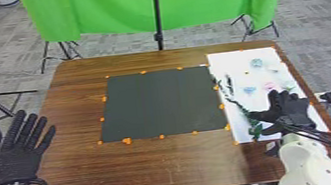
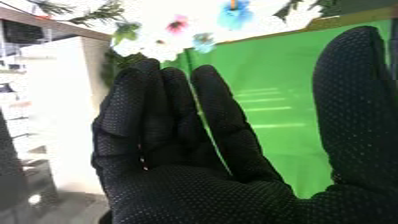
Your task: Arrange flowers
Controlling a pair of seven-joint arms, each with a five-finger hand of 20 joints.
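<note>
The brown counter (image 1: 170,168) spreads out around the dark mat (image 1: 161,103). Green cloth (image 1: 210,0) hangs beyond the mat's far edge. Just right of the mat lies a white sheet (image 1: 229,62). The left hand (image 1: 13,160), released with straight fingers, is left of the mat and nearer the robot. Right of the mat's near corner, the right hand (image 1: 289,112) is over the sheet, unclenched and holding nothing. Leafy stems (image 1: 242,110), a pink flower (image 1: 269,85) and blue flowers (image 1: 250,90) lie right of the mat. Orange tabs (image 1: 127,141) dot its edges.

Blue blooms (image 1: 249,90), pink bloom (image 1: 269,85), green leafy stems (image 1: 256,129), spread loose on white sheet (image 1: 224,62), worktop's (image 1: 166,168) right side
</note>
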